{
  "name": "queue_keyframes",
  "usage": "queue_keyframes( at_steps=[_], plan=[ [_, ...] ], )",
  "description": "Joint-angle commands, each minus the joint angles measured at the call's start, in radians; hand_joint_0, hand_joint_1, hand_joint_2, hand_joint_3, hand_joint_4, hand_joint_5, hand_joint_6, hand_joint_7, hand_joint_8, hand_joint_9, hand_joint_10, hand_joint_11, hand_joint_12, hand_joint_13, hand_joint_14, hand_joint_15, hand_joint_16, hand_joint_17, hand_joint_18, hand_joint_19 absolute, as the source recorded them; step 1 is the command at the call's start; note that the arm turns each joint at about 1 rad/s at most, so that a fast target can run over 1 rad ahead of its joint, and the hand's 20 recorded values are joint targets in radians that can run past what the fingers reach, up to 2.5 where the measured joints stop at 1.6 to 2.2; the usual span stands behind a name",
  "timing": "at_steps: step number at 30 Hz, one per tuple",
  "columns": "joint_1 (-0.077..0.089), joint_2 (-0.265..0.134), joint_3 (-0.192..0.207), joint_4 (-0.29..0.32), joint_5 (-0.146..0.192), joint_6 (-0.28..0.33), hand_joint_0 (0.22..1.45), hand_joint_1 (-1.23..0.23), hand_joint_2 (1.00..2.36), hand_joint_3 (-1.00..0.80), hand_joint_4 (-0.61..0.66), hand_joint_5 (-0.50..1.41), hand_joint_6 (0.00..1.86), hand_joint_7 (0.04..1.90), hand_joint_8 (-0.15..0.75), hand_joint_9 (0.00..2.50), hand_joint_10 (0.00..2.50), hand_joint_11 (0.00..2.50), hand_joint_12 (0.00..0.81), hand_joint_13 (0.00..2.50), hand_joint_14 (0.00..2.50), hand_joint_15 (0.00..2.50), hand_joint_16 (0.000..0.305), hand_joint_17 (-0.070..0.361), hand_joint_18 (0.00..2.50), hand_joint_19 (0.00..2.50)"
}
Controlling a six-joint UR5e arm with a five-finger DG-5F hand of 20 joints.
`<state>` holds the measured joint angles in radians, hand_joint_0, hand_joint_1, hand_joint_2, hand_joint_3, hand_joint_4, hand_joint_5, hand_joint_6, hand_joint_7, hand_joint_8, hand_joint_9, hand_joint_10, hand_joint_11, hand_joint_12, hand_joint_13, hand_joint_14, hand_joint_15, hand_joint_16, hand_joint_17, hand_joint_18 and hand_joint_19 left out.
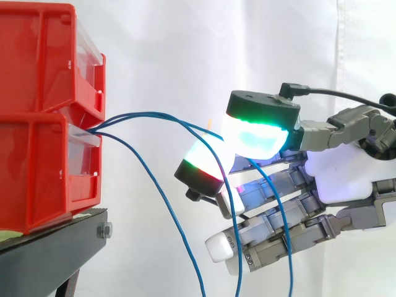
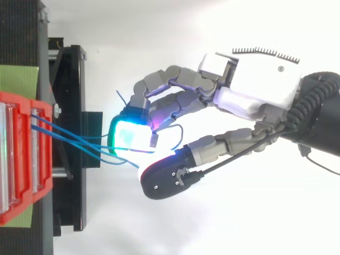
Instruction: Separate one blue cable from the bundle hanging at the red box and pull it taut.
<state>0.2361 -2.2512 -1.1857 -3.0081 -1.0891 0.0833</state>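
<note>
Side view: red bins (image 1: 37,173) stacked on black stand (image 1: 49,253), left | blue cables (image 1: 133,114) leave the gap between the bins, arc right, hang down | hand (image 1: 340,173) closed, glowing fingertips (image 1: 257,136) pinching one blue cable (image 1: 185,122) near its crest | Top view: hand (image 2: 255,85) reaching left; blue cables (image 2: 74,139) run from red bins (image 2: 21,154) to the lit pad.

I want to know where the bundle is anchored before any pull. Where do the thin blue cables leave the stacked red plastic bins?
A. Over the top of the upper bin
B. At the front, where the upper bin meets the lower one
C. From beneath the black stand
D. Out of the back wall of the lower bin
B: in the side view the thin blue cables fan out from the front seam between the two stacked red plastic bins, then arc rightwards and hang down.
</note>
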Motion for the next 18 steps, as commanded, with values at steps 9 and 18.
queue_keyframes(
  at_steps=[9, 18],
  plan=[
    [-0.001, -0.001, 0.000, 0.000, 0.000, 0.000, 0.55, -0.66, 1.00, -0.50, 0.05, -0.19, 0.86, 0.90, 0.259, 0.94, 0.02, 0.94, 0.362, 0.57, 0.02, 0.45, 0.051, 0.115, 0.43, 0.46],
    [0.000, -0.001, 0.000, 0.000, 0.000, 0.000, 0.60, -0.62, 1.00, -0.49, 0.03, -0.18, 0.86, 0.95, 0.257, 0.98, 0.02, 0.96, 0.356, 0.60, 0.02, 0.47, 0.049, 0.111, 0.44, 0.47]
  ],
)
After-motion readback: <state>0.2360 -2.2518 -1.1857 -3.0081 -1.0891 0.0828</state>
